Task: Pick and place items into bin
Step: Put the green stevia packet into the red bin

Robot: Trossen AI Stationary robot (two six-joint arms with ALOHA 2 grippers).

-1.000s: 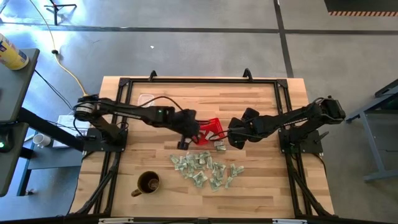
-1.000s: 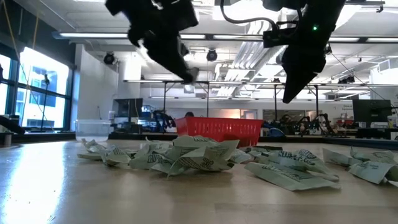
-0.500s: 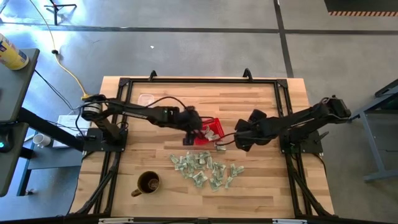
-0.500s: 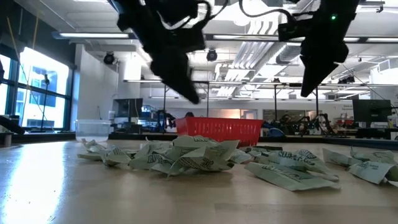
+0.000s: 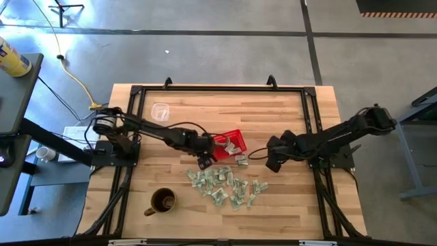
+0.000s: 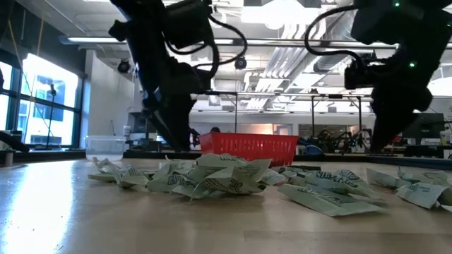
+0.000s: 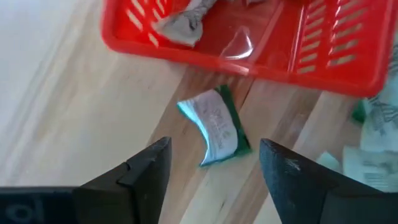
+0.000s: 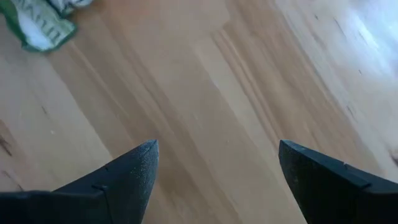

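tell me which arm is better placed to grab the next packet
Left, probably. Its open end effector hangs right over a lone packet beside the basket. The right end effector, also open, faces bare table.

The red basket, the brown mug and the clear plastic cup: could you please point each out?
red basket (image 5: 233,136), high view, on its far rim.
brown mug (image 5: 163,201), high view, on its rim.
clear plastic cup (image 5: 160,110), high view, on its middle.
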